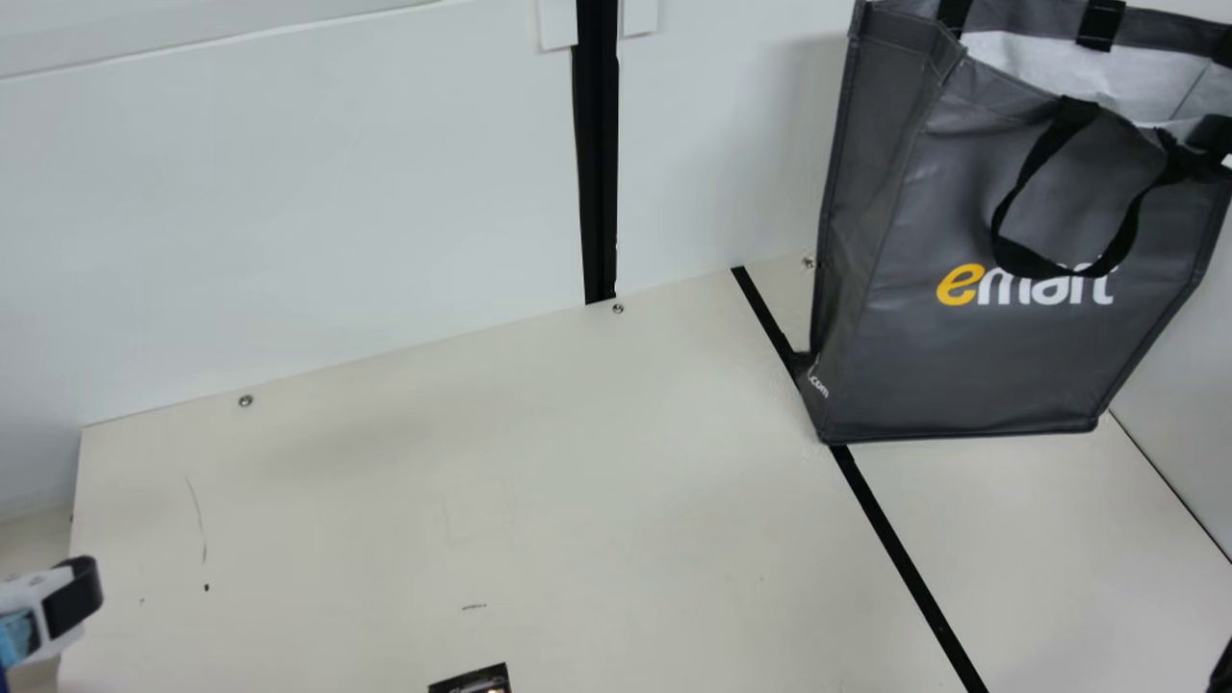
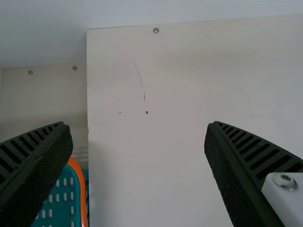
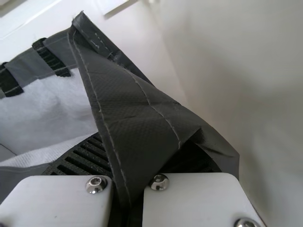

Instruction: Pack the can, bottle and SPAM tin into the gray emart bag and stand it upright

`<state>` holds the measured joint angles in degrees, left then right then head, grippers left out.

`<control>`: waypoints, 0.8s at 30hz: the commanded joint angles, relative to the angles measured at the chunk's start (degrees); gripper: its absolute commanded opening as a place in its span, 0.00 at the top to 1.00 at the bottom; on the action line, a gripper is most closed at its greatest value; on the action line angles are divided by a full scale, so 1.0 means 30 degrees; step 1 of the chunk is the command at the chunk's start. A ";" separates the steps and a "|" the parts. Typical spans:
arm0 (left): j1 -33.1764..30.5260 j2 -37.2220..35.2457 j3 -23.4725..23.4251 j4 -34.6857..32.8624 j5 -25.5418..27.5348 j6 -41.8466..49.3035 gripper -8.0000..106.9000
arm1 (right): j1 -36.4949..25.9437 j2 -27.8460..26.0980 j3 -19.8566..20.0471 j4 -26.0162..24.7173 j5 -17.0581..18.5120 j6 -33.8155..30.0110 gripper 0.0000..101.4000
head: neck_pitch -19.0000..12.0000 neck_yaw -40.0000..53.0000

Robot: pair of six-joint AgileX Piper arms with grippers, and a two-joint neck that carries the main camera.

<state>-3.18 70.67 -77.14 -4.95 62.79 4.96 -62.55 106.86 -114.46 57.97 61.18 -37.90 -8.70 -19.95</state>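
- The gray emart bag stands upright on the cream surface, its mouth open to a white lining; its depths are hidden.
- The right claw pinches the bag's side at the rim.
- The left claw is spread wide.
- Beside the surface in the left wrist view: an orange-rimmed teal basket, partly seen.

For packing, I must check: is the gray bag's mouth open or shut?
Open: the gray bag gapes at the top, showing its white lining.
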 commanded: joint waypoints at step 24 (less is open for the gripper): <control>0.0000 0.0000 0.0000 0.0000 0.0000 0.0000 0.15 | 0.0121 -0.0828 0.0084 0.0969 -0.0317 0.0379 0.24 | -0.0433 -0.0016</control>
<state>-3.18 70.67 -77.14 -4.95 62.79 4.96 -62.24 104.43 -113.82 60.69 60.22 -36.95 -8.70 -19.95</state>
